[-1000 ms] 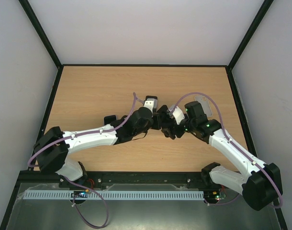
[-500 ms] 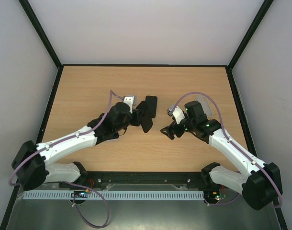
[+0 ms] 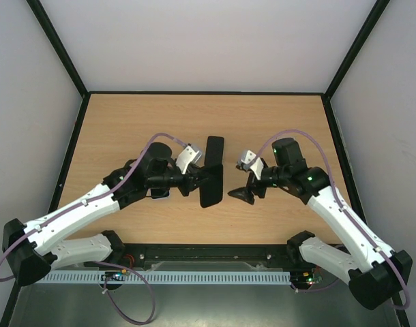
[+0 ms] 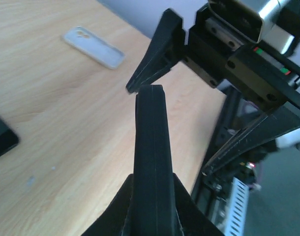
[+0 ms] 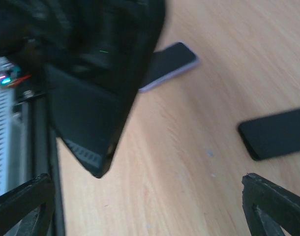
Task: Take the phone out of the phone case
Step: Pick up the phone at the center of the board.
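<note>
The left gripper [image 3: 200, 178] pinches the black phone [image 3: 211, 170], the right gripper [image 3: 242, 189] spread wide just beside it, while the phone case [image 4: 93, 46] lies flat on the wooden table [image 3: 140, 129]

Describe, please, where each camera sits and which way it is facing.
Top external: above and behind the bases, looking down on the table; both arms whole, left gripper facing right gripper.
Left wrist: on the left arm, facing the right gripper; its own gripper pinches the phone edge-on, the phone case beyond.
Right wrist: faces the left arm; own fingertips in the bottom corners.
Shared: each wrist view shows the other arm and a flat-lying black phone.
</note>
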`<state>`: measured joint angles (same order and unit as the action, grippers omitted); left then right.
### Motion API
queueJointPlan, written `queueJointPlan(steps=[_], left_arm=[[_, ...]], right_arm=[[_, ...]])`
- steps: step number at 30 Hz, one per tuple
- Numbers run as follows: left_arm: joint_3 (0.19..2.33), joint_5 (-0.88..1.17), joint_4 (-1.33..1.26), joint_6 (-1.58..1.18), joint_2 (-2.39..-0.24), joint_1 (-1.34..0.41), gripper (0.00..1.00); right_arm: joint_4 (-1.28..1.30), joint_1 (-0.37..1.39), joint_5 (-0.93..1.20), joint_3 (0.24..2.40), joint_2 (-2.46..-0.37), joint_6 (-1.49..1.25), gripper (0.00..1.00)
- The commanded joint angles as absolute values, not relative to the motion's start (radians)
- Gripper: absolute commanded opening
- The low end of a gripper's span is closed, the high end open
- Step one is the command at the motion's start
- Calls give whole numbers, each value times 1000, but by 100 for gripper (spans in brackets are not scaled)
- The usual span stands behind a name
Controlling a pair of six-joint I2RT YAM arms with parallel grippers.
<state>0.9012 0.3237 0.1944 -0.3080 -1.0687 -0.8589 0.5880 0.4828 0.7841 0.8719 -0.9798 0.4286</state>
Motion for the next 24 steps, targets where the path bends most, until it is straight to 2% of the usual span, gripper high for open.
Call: queueJointPlan(steps=[1,9,13,19,21,24], left_arm=[[988,583,207,-227,-1068,-860,2],[981,711,90,-268,-1062,-859,3],[959,738,1,-312,-1042,-860,2],[896,775,-163,-416,-1016,-859,2],[890,781,-184,-432,-1017,-860,2],[900,775,-178,-444,-1028,-860,2]], right_arm=[[839,483,1038,907,-937,684,99],[948,498,1139,877,-919,788,81],[1000,512,1157,872,-907,858,63],[1065,520,1164,882,-885,920,52],[1049,521,1160,890,-872,882,45],[1075,521,1159,914,-862,885,43]])
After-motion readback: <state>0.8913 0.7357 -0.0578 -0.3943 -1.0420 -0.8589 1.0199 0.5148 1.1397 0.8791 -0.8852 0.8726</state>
